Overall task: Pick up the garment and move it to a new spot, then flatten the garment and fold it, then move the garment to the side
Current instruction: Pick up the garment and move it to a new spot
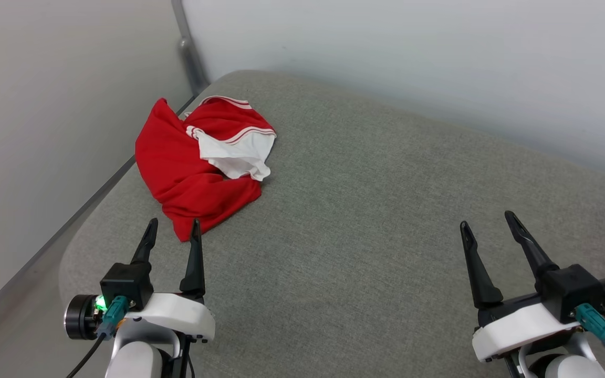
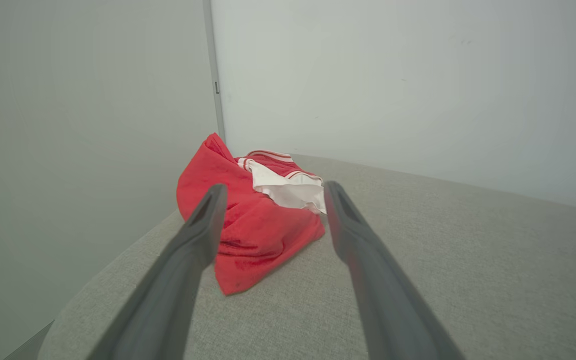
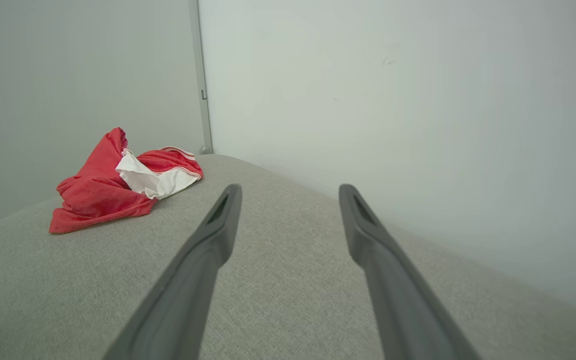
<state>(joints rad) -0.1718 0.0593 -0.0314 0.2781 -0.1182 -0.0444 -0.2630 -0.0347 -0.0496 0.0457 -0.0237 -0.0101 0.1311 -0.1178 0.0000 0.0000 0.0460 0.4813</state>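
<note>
The garment (image 1: 197, 173) lies crumpled far left, soft and light; left gripper (image 1: 173, 231) spread empty high up and still short of its near hem, the likely hold; right gripper (image 1: 489, 223) also agape.

The wide grey cushion (image 1: 365, 252) has open room to reach across its middle and right side. The red shirt (image 1: 187, 173) lies bunched near the far left corner. The left wall (image 1: 45, 131) and the back wall (image 1: 413, 52) stand close behind it and block the way.
</note>
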